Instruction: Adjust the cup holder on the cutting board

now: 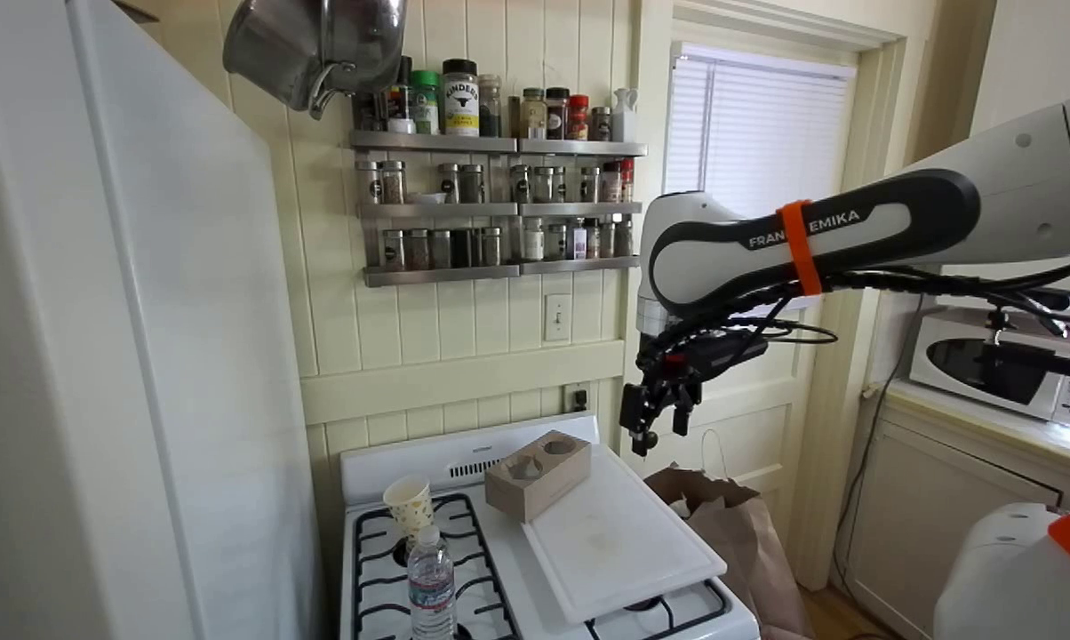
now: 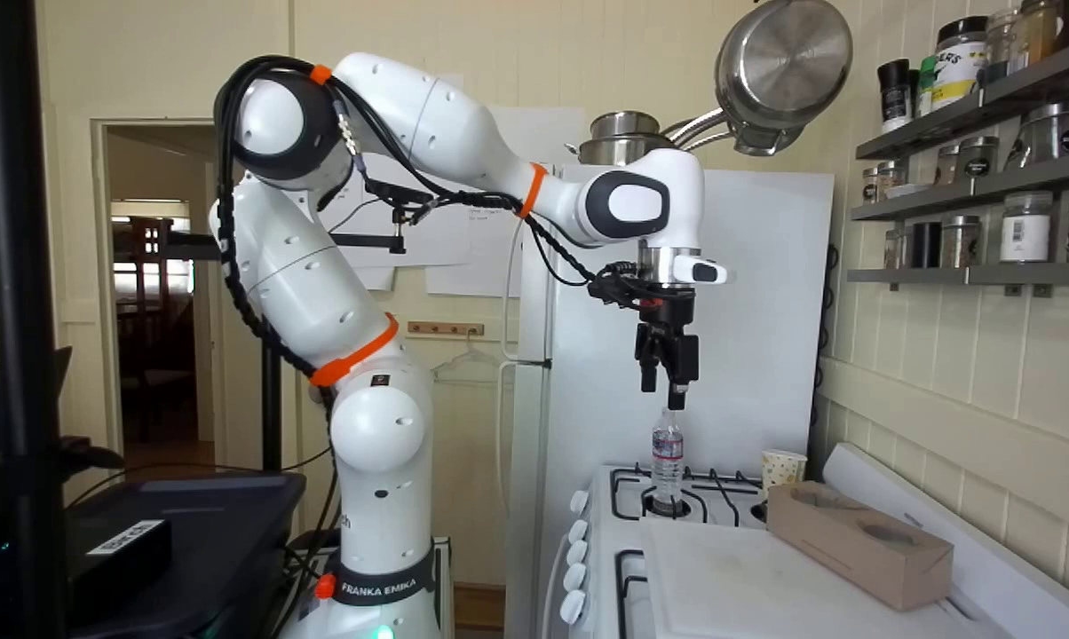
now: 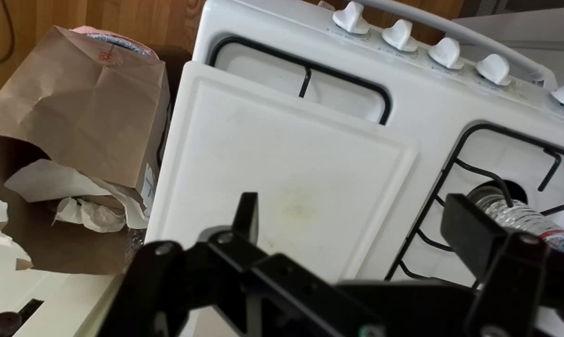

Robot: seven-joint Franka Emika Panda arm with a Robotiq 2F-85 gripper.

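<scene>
1. The cup holder (image 1: pixel 542 482) is sitting along the rear edge of the cutting board (image 1: pixel 628 542), at about 10 o'clock from the board's middle in an exterior view; the pictures are not showing how much of its base is resting on the board.
2. The gripper (image 1: pixel 663 433) is hovering higher up and well apart, at about 2 o'clock from the cup holder; its fingers are standing apart with nothing between them.
3. The cup holder is looking like folded cardboard, so I am expecting it to be light, fairly stiff, easily crushed by a hard squeeze and quick to slide.
4. For a hold, I am favouring its long sides, midway between the two round holes.
5. Neither hole is showing a cup; the paper cup (image 1: pixel 409 505) is standing at 9 o'clock from the cup holder, its contents not showing.
6. The water bottle (image 1: pixel 432 587) is standing between 7 and 8 o'clock, its fill level not reading clearly.
7. In the wrist view, the paper bag (image 3: pixel 90 112) is gaping at the board's 9 o'clock, holding crumpled paper (image 3: pixel 101 217).
</scene>
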